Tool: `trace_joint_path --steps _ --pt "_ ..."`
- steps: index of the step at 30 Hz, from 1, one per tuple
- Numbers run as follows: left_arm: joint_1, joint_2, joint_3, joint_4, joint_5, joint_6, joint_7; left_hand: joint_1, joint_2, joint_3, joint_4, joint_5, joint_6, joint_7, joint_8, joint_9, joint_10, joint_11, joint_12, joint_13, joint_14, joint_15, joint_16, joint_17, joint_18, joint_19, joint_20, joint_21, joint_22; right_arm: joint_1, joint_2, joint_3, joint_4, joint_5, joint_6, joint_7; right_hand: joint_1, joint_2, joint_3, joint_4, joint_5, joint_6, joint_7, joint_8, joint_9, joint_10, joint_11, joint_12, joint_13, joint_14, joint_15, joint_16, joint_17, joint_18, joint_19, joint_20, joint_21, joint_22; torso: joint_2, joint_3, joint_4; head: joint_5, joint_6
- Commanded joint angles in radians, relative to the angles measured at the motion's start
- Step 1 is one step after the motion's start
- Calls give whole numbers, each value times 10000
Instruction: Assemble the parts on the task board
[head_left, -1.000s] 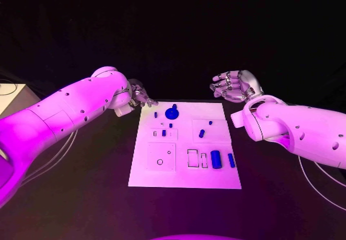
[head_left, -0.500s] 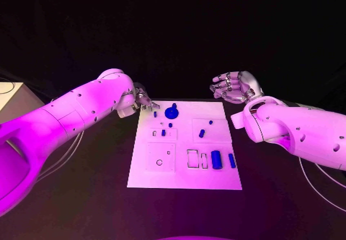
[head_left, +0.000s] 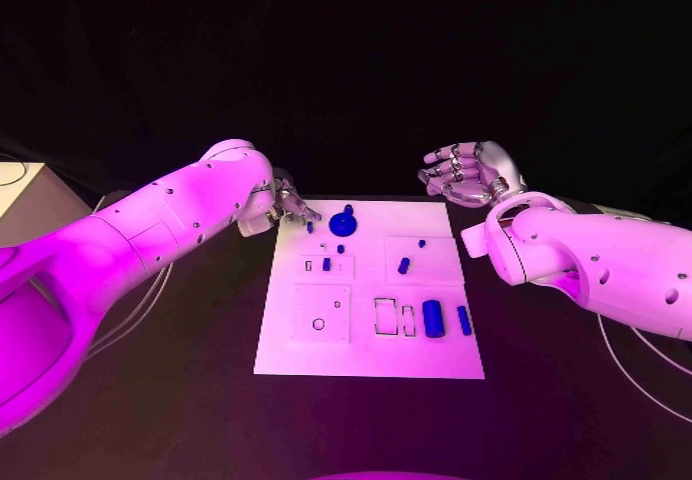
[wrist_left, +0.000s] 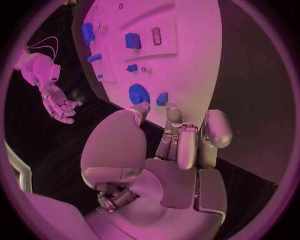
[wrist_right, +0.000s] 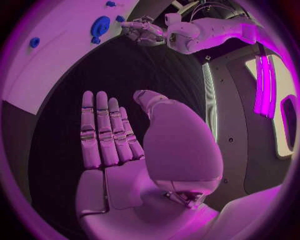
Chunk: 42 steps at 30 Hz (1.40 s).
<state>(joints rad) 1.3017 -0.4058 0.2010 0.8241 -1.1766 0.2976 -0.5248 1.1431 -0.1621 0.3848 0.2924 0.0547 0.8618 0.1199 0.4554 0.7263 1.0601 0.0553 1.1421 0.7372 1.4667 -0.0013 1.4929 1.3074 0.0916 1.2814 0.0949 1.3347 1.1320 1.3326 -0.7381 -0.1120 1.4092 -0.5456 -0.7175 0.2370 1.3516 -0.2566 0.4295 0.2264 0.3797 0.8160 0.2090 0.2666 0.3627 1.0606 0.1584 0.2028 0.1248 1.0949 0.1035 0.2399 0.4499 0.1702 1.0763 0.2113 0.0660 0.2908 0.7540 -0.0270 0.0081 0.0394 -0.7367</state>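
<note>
Arms: two smooth white shells, rounded and bulky, dotted with small dark screw holes.
Left arm: thin cable looped beside it.
Right arm: thin cable trailing below it.
Left hand: silver, jointed fingers.
Right hand: silver, segmented fingers, rounded palm cover.

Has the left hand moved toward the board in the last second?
Yes, slightly. The left hand has edged toward the task board, its fingertips now nearer the far left corner, beside the round blue part.
</note>
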Motion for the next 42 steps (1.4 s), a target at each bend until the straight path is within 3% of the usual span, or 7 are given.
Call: trace_joint_path --steps 1,13,27,42 --pt "17 44 -15 -15 -50 188 57 -11 36 -30 -38 -18 76 11 75 27 8 -68 46 3 446 -105 57 1233 53 92 -16 66 23 5 16 4 7 -149 25 114 -86 21 -51 -3 54 -56 206 -37 -10 -55 25 -14 -15 -26 22 -55 -14 112 -81 9 -40 -8 8 0 2 -4 -6" --pt "16 117 -92 -99 73 193 59 120 130 98 -46 -13 27 -14 177 96 -14 -97 31 -38 448 -134 65 1234 53 92 -46 68 25 5 30 4 1 -133 32 116 -84 28 -49 -7 58 -58 209 -36 -13 -63 28 -13 -27 -32 27 -74 -19 113 -102 16 -36 -35 23 8 4 2 -34" --pt "17 168 -116 -110 112 122 56 632 184 958 -120 -15 -76 -116 606 404 -37 -191 15 -100 439 -216 71 1208 50 91 -122 72 48 6 70 4 -26 -102 52 102 -88 41 -46 -4 63 -53 209 -32 -13 -60 29 -8 -33 -33 29 -84 -21 114 -111 20 -33 -51 27 22 5 24 -70" --pt "16 167 -149 -121 355 286 39 932 -80 2192 -479 -19 -108 -292 1262 961 65 -343 37 -94 459 -347 104 1231 40 120 -224 86 113 5 114 4 -67 7 -110 240 -56 80 -4 -33 127 8 182 8 -8 5 0 45 -58 34 5 -102 -18 132 -97 16 -1 -123 36 14 3 61 -164"
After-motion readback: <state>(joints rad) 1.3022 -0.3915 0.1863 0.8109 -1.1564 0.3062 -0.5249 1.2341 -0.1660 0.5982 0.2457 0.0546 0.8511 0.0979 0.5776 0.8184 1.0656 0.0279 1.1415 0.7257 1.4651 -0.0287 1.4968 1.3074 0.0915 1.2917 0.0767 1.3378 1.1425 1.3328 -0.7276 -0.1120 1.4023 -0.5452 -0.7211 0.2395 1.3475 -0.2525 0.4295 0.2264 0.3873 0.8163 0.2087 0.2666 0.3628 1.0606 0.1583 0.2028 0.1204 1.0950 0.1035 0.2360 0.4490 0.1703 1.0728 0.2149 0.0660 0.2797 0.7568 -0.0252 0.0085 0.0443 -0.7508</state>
